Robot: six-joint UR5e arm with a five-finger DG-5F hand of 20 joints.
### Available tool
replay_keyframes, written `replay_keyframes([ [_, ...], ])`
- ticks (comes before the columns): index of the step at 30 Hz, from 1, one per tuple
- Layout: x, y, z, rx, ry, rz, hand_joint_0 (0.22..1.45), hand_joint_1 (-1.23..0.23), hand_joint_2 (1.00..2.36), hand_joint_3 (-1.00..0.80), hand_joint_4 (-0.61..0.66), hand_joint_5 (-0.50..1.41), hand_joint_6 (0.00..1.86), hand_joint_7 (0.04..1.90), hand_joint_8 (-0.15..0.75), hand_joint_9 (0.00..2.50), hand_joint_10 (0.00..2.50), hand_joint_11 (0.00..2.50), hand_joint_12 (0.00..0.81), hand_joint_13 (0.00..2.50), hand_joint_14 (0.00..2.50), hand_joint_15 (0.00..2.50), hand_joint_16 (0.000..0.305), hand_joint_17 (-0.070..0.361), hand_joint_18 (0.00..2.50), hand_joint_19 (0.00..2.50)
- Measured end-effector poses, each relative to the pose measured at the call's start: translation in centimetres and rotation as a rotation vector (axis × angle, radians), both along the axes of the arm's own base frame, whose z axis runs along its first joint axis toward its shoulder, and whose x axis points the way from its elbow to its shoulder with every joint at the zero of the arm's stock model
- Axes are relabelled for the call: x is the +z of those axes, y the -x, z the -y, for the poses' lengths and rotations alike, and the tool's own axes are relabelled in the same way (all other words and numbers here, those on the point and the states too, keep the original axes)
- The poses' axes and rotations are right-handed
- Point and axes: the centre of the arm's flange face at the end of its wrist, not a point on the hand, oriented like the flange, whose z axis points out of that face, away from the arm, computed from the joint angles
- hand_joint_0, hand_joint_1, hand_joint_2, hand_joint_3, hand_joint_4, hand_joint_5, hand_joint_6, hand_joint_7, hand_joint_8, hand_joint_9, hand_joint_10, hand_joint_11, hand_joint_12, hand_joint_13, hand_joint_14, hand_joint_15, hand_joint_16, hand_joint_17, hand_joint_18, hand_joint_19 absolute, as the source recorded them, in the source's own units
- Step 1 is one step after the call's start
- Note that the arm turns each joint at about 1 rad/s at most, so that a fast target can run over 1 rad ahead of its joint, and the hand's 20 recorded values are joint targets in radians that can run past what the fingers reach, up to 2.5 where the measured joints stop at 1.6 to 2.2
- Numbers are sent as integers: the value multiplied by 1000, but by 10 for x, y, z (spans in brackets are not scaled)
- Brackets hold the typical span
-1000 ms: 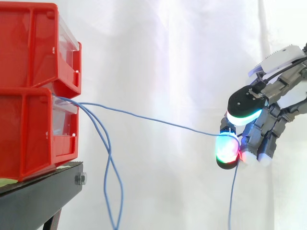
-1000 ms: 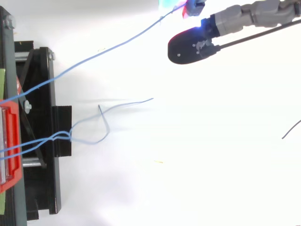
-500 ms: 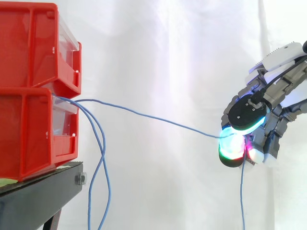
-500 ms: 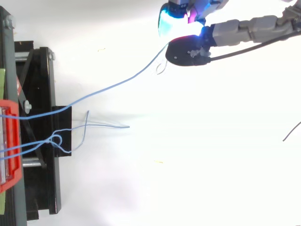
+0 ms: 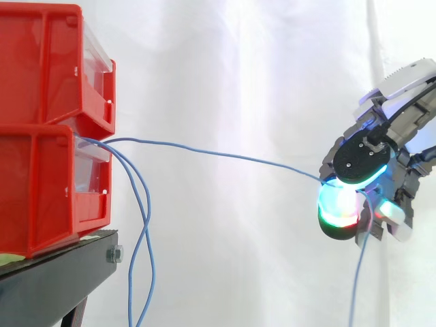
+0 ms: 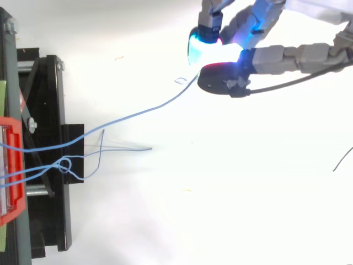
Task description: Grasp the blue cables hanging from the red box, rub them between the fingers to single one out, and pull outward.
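Two red bins (image 5: pixel 48 129) are stacked on a black stand (image 5: pixel 54 279) at the left. Thin blue cables come out of the lower bin's front. One blue cable (image 5: pixel 218 156) stretches almost level to the right, and my hand (image 5: pixel 361 163) pinches it between glowing pads (image 5: pixel 338 204). Its free end (image 5: pixel 357 279) hangs below the hand. From above, that same cable (image 6: pixel 138 114) runs from the red bin (image 6: pixel 10 165) up to the hand (image 6: pixel 231 49). Two other blue cables (image 5: pixel 139 238) droop down beside the stand.
A white curtain hangs behind everything. In the top view the loose cables form a small loop and tangle (image 6: pixel 69 164) over the stand (image 6: pixel 47 165), with ends trailing right to about the middle. A dark thin wire (image 6: pixel 342 160) shows at the right edge.
The hand has drifted right and slightly down in the side view, with the pinched cable now slacker. The loose cables swung in and now hang closer to the stand.
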Motion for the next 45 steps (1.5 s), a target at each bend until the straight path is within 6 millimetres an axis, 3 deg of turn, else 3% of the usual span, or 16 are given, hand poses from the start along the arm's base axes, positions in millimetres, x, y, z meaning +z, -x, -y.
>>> replay_keyframes([
  [2,0,1,-3,-6,-21,-2,543,-839,1513,50,-122,-88,910,1045,446,1197,15,679,463,840,10,318,66,149,950,290],
  [4,-1,2,-7,-13,-44,-4,605,-859,1400,109,-190,-87,911,1192,426,1216,16,691,441,850,11,342,61,138,920,326],
  [13,-2,5,-23,-62,-176,15,618,-844,1323,101,-191,-92,917,1126,418,1209,17,691,437,830,11,338,60,136,888,337],
  [25,-5,5,-53,-56,-394,26,558,-802,1511,28,-198,-86,910,1072,419,1195,13,648,449,821,10,333,63,141,866,322],
  [37,-7,3,-76,-7,-602,19,509,-738,1610,-52,-61,-86,900,1087,437,1181,12,644,467,807,10,335,67,150,861,320],
  [42,-8,3,-76,-16,-628,21,518,-745,1502,-69,-20,-88,901,1080,440,1165,12,629,475,793,9,328,68,153,858,323],
  [45,-8,3,-77,-17,-631,21,537,-760,1369,-72,22,-89,901,1068,439,1153,12,630,476,787,10,331,68,153,851,325],
])
